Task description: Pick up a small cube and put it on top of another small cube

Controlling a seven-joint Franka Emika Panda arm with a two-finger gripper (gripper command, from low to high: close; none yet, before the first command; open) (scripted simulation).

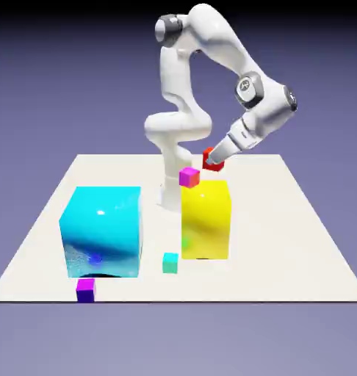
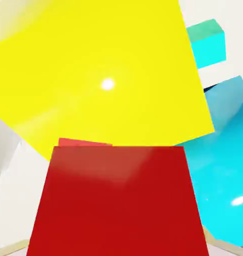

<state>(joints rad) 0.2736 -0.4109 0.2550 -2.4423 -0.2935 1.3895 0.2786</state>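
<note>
Our fingers (image 1: 214,158) are closed on the red cube (image 1: 212,163), as far as its sides let them. The red cube sits between the fingertips, up in the air over the far part of the desk (image 1: 284,250). In the exterior view, it is a little right of the pink cube (image 1: 189,177) and higher in the picture. The pink cube shows at the far left top corner of the yellow block (image 1: 206,224). We cannot tell if it rests there.

The hand view shows the red cube big at the bottom, hiding the fingertips, with the top of the yellow block past it. A thin strip of lighter red peeks out behind the red cube, and we cannot tell what it is. Only the exterior view shows the purple cube (image 1: 86,290), by the near edge of the desk, close to its near left corner. Both views show the blue block (image 1: 102,231) and the teal cube (image 1: 170,263).
</note>
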